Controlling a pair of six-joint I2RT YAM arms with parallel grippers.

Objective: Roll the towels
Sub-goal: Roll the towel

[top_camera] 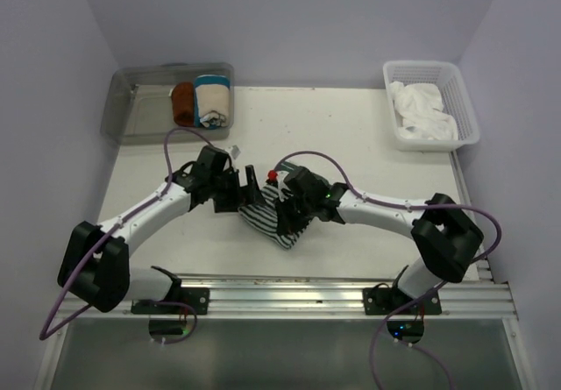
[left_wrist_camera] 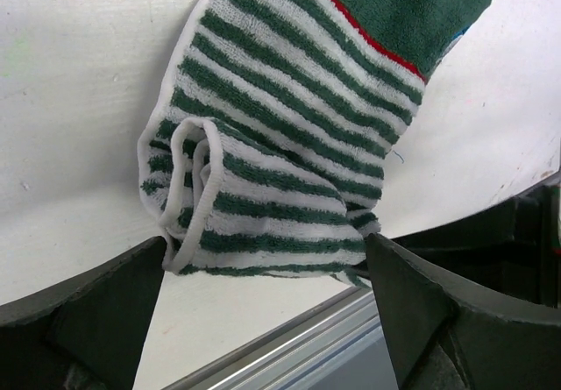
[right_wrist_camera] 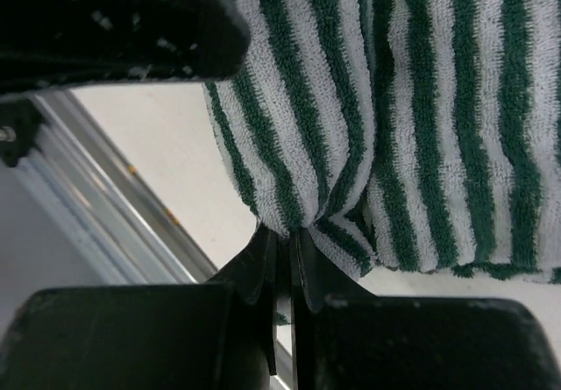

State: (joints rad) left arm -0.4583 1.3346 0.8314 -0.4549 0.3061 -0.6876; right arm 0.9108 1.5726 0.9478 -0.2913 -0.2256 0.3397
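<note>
Top external view puts the striped towel [top_camera: 279,219] in the middle of the table [top_camera: 368,145], bunched between your two arms. Your right gripper [top_camera: 282,194] is pinching it: in the right wrist view the jaws are pressed together on a fold at the towel's edge. Your left gripper [left_wrist_camera: 263,263] stands spread, one of its fingers [left_wrist_camera: 412,311] on each side of the loosely curled end, and neither is clearly gripping the cloth.

That curl looks slack and lopsided. It could spring open if you release on the right, or closing the left could squash the roll flat instead of holding it. The right pinch has only a thin bit of edge, so a hard pull may slip it free. The two grippers sit close together, so watch for a knock.

Rolled towels [top_camera: 203,101] lie in the clear bin [top_camera: 131,101] at the far left. Loose white towels [top_camera: 425,114] wait in the white basket [top_camera: 465,101] at the far right.
</note>
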